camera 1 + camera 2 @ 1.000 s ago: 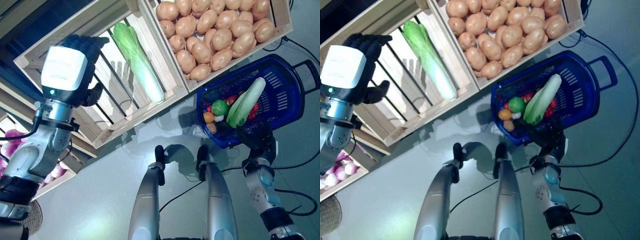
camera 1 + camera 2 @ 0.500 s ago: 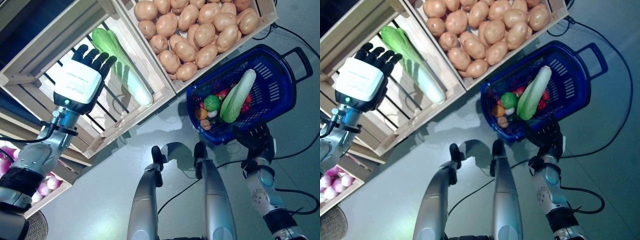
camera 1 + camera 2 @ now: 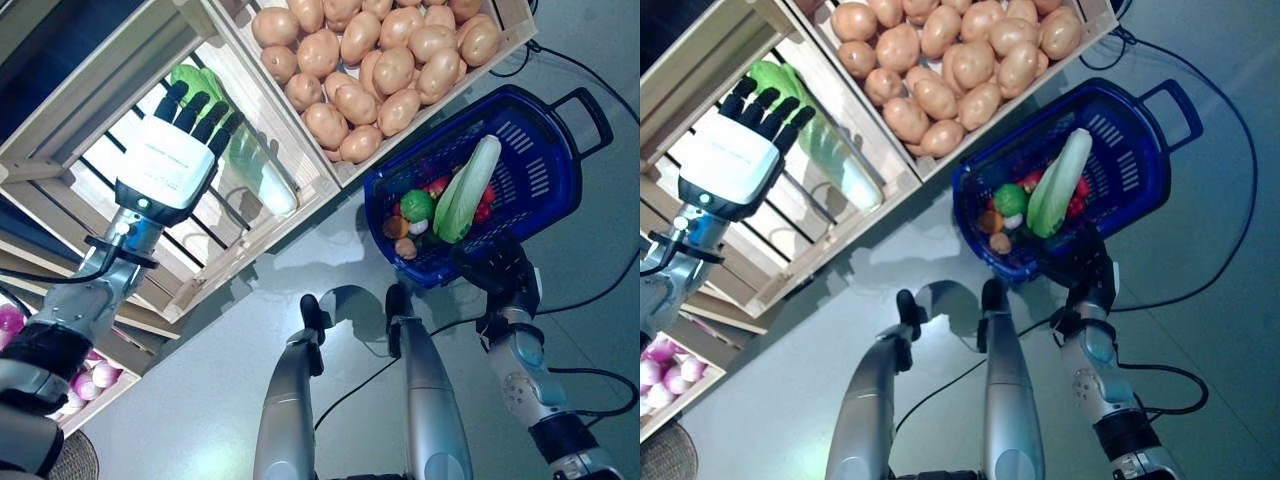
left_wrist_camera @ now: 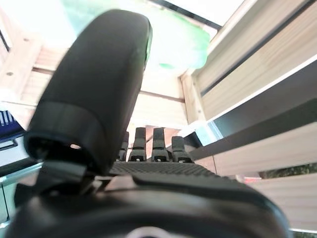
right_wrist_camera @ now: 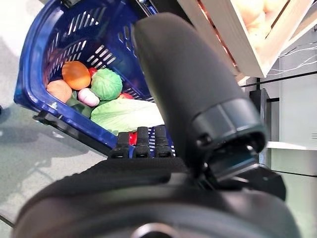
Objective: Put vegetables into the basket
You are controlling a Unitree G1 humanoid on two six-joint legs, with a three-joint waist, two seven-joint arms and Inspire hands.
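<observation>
The left hand [image 3: 172, 160] is up in the slatted crate [image 3: 90, 150], fingers [image 3: 205, 110] straight and spread, holding nothing. Its fingertips lie over the leafy end of the cabbage [image 3: 262, 175]; whether they touch it I cannot tell. The cabbage is long, with a green leafy top at 11 o'clock and a pale stalk running to 5 o'clock along the crate's right wall, so most of it lies at 3 to 4 o'clock of the hand.

The right hand [image 3: 500, 272] is at the near rim of the blue basket [image 3: 560, 170], at its 6 o'clock. In the right wrist view its fingers [image 5: 139, 140] reach towards the rim, but they do not grip it.

The basket stands on the floor at 4 o'clock of the potato crate [image 3: 515, 40], well apart from the left hand. Inside it a second long cabbage [image 3: 465, 190] lies tilted, its pale end towards 1 o'clock, over small round vegetables: a green one [image 3: 416, 205], an orange one [image 3: 397, 227] and red ones [image 3: 487, 196]
</observation>
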